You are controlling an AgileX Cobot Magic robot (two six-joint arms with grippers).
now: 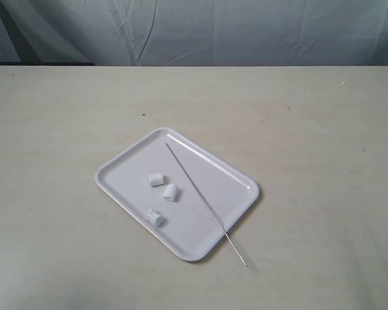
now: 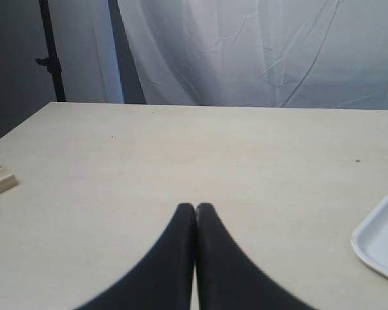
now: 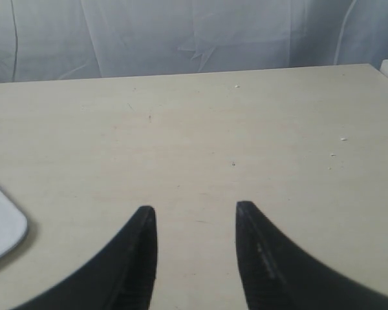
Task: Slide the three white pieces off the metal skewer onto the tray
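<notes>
The left gripper (image 2: 195,208) is held well above the table (image 1: 310,129), its fingers pressed together on nothing. The right gripper (image 3: 194,210) is held likewise, with its fingers spread. Both are apart from the tray (image 1: 126,166). The three white pieces (image 1: 170,192) are scattered on it, left of the metal skewer (image 1: 200,197), which is laid diagonally with its near end overhanging the rim.

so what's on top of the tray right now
Three white pieces lie loose on the tray, and the bare metal skewer lies diagonally across it, one end past the rim. None covers another; only the table under the tray is hidden.
</notes>
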